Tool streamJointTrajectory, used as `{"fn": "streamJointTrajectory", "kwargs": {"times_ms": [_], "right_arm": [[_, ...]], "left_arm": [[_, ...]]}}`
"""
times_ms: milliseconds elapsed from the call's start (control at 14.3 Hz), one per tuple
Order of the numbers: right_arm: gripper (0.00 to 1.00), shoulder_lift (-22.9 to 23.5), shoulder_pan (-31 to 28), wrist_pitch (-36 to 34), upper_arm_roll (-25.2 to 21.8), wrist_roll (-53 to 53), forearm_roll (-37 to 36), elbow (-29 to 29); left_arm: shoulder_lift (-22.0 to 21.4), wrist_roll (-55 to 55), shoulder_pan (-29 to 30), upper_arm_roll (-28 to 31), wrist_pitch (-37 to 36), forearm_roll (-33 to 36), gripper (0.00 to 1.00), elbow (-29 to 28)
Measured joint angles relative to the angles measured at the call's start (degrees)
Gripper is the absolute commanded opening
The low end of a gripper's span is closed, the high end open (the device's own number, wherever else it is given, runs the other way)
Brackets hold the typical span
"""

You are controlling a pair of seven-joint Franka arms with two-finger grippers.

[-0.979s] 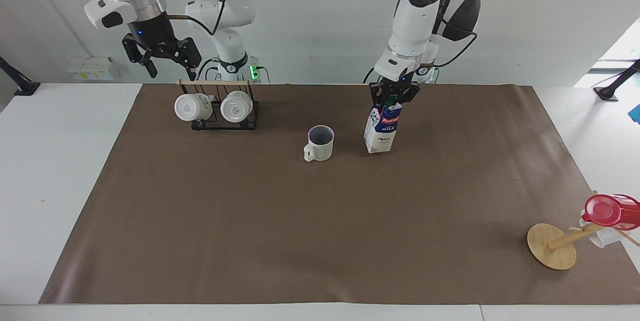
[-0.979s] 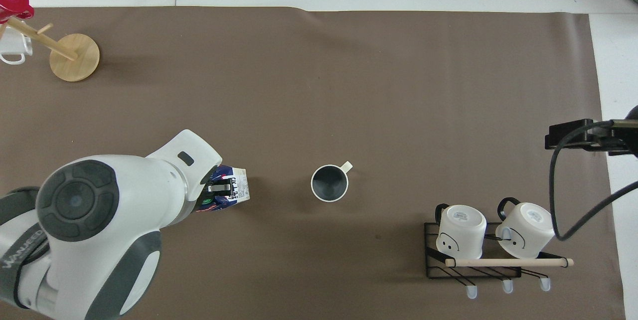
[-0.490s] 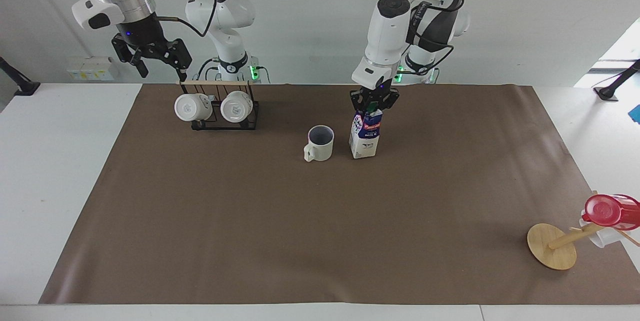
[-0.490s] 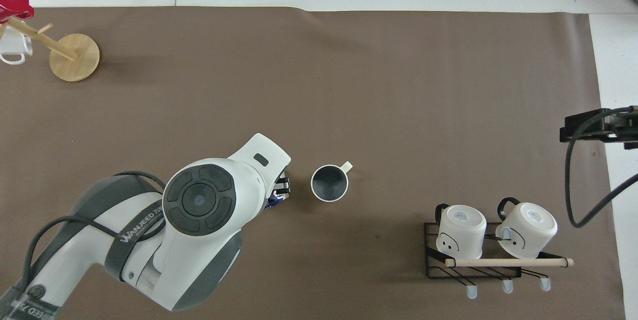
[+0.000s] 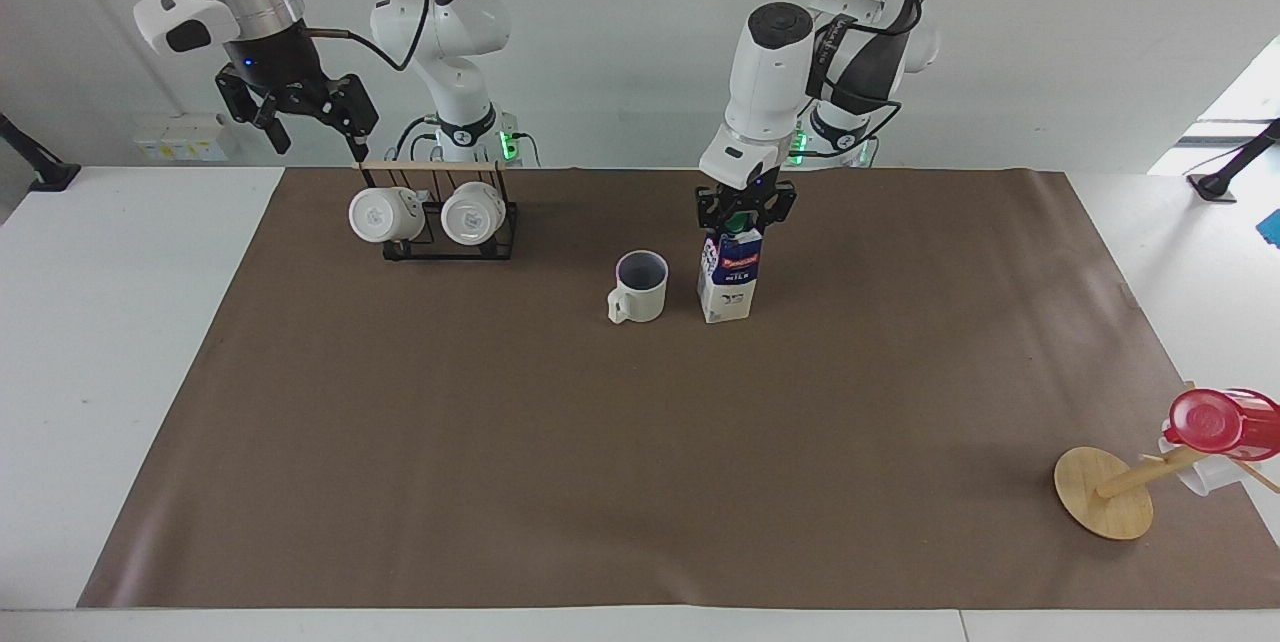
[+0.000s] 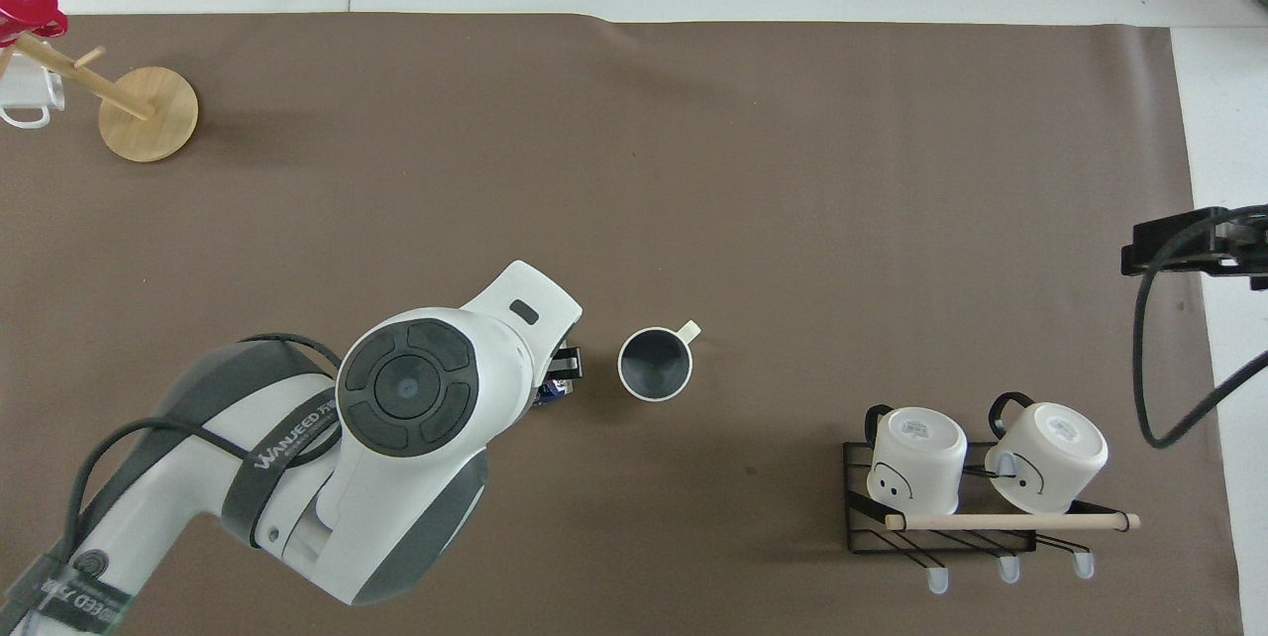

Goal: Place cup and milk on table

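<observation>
Milk [image 5: 730,274] stands upright on the brown sheet of the table [image 5: 600,482], at centre frame in the facing view, just beside the cup [image 5: 638,287]. Left gripper [image 5: 744,213] opens around the carton's top, releasing it now that its base is on the table. Right gripper [image 5: 298,117] waits, fingers spread, above the mug rack [image 5: 440,222] at upper left, clear of the work.

White arms [image 5: 770,72], black cables
</observation>
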Motion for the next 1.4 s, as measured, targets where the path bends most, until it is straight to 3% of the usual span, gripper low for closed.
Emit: {"fn": "streamJointTrajectory", "kwargs": {"times_ms": [769,979,1399], "right_arm": [[1.00,0.0,2.5,-4.2,-2.1,-0.9,0.0,1.0],[1.00,0.0,2.6,-4.5,-2.1,-0.9,0.0,1.1],[1.00,-0.1,2.6,-6.0,-2.4,-0.9,0.0,1.2]], "left_arm": [[0.1,1.1,0.7,1.9,-17.6,0.0,1.00,15.2],[-0.6,8.9,4.4,2.2,-22.4,0.0,1.00,18.6],[-4.9,27.7,16.2,2.8,-29.2,0.0,1.00,19.1]]}}
